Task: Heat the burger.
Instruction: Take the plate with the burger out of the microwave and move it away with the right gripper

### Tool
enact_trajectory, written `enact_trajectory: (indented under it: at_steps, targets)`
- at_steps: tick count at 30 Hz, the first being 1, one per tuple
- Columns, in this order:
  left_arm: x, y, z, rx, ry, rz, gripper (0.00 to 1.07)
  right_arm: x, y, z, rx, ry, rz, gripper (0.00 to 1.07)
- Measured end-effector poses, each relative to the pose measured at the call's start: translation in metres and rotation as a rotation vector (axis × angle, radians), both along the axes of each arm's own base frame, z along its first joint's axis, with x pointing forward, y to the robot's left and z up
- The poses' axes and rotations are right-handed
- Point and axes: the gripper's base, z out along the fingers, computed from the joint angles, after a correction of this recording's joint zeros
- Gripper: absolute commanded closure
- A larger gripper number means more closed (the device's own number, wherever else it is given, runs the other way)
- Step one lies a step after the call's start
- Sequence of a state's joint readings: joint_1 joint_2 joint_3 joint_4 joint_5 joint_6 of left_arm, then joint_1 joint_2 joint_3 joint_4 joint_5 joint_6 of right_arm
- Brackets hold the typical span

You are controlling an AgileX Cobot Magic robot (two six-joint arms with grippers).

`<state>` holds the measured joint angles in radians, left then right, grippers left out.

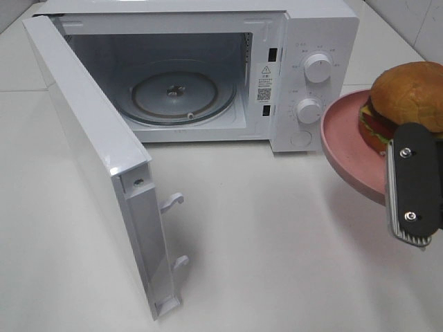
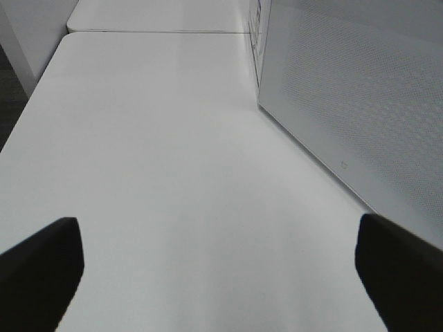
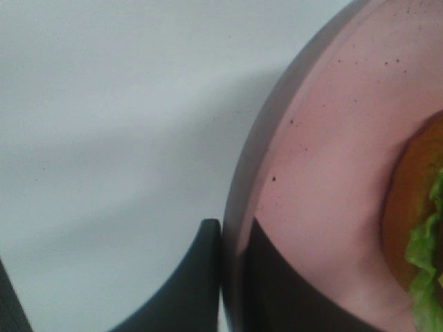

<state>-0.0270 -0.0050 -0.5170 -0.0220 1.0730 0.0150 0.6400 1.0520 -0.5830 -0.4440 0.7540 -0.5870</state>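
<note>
Sitting on the pink plate [image 1: 342, 138], the burger [image 1: 408, 104] is hovering right of the open microwave [image 1: 208, 69]. The right gripper [image 3: 232, 277] is pinching the plate's rim. Beside the microwave's door [image 2: 360, 104], the left gripper [image 2: 221, 270] is hanging with jaws spread wide.

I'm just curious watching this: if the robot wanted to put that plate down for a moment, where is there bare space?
The white table is bare in front of the microwave, between its open door and the right gripper holding the pink plate with the burger. The glass turntable inside is also bare. Left of the door the tabletop is free too.
</note>
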Motion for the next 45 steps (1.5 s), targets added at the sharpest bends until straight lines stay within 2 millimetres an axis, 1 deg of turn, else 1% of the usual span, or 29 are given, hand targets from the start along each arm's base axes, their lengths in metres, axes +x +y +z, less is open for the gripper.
enact_trajectory:
  at_steps: [2, 6, 8, 11, 13, 14, 16, 19, 21, 24, 26, 29, 31, 34, 36, 37, 38, 39, 41, 42, 43, 44, 45]
  targets:
    - [0.0, 0.0, 0.0, 0.0, 0.0, 0.0, 0.06, -0.002, -0.004, -0.006, -0.007, 0.0, -0.045, 1.07]
    - [0.0, 0.0, 0.0, 0.0, 0.0, 0.0, 0.06, -0.002, -0.007, -0.009, -0.001, -0.014, -0.104, 1.07]
    - [0.0, 0.0, 0.0, 0.0, 0.0, 0.0, 0.06, -0.001, -0.011, -0.012, 0.008, -0.054, -0.192, 1.07]
    - [0.0, 0.0, 0.0, 0.0, 0.0, 0.0, 0.06, -0.001, -0.012, -0.013, 0.011, -0.064, -0.217, 1.07]
    - [0.0, 0.0, 0.0, 0.0, 0.0, 0.0, 0.06, -0.002, -0.016, -0.017, 0.019, -0.088, -0.283, 1.07]
    - [0.0, 0.0, 0.0, 0.0, 0.0, 0.0, 0.06, -0.002, -0.016, -0.017, 0.019, -0.088, -0.283, 1.07]
    - [0.0, 0.0, 0.0, 0.0, 0.0, 0.0, 0.06, -0.004, -0.022, -0.023, 0.036, -0.104, -0.392, 1.07]
    - [0.0, 0.0, 0.0, 0.0, 0.0, 0.0, 0.06, -0.004, -0.024, -0.024, 0.043, -0.11, -0.419, 1.07]
    - [0.0, 0.0, 0.0, 0.0, 0.0, 0.0, 0.06, 0.0, -0.036, -0.024, 0.059, -0.155, -0.551, 1.07]
    - [0.0, 0.0, 0.0, 0.0, 0.0, 0.0, 0.06, 0.0, -0.039, -0.024, 0.058, -0.164, -0.575, 1.07]
    - [0.0, 0.0, 0.0, 0.0, 0.0, 0.0, 0.06, 0.003, -0.05, -0.023, 0.059, -0.207, -0.669, 1.07]
    - [0.0, 0.0, 0.0, 0.0, 0.0, 0.0, 0.06, 0.004, -0.052, -0.022, 0.06, -0.215, -0.688, 1.07]
    - [0.0, 0.0, 0.0, 0.0, 0.0, 0.0, 0.06, 0.006, -0.062, -0.021, 0.058, -0.251, -0.753, 1.07]
    - [0.0, 0.0, 0.0, 0.0, 0.0, 0.0, 0.06, 0.006, -0.063, -0.02, 0.056, -0.257, -0.761, 1.07]
    - [0.0, 0.0, 0.0, 0.0, 0.0, 0.0, 0.06, 0.009, -0.07, -0.022, 0.033, -0.265, -0.8, 1.07]
    - [0.0, 0.0, 0.0, 0.0, 0.0, 0.0, 0.06, 0.009, -0.07, -0.022, 0.033, -0.265, -0.8, 1.07]
    - [0.0, 0.0, 0.0, 0.0, 0.0, 0.0, 0.06, 0.01, -0.072, -0.023, 0.023, -0.259, -0.81, 1.07]
    - [0.0, 0.0, 0.0, 0.0, 0.0, 0.0, 0.06, 0.013, -0.073, -0.029, 0.001, -0.235, -0.831, 1.07]
    - [0.0, 0.0, 0.0, 0.0, 0.0, 0.0, 0.06, 0.015, -0.074, -0.031, -0.001, -0.226, -0.836, 1.07]
    - [0.0, 0.0, 0.0, 0.0, 0.0, 0.0, 0.06, 0.019, -0.075, -0.038, -0.002, -0.2, -0.855, 1.07]
    - [0.0, 0.0, 0.0, 0.0, 0.0, 0.0, 0.06, 0.019, -0.075, -0.038, -0.002, -0.2, -0.855, 1.07]
    - [0.0, 0.0, 0.0, 0.0, 0.0, 0.0, 0.06, 0.024, -0.077, -0.044, -0.007, -0.175, -0.873, 1.07]
    - [0.0, 0.0, 0.0, 0.0, 0.0, 0.0, 0.06, 0.024, -0.077, -0.044, -0.007, -0.175, -0.873, 1.07]
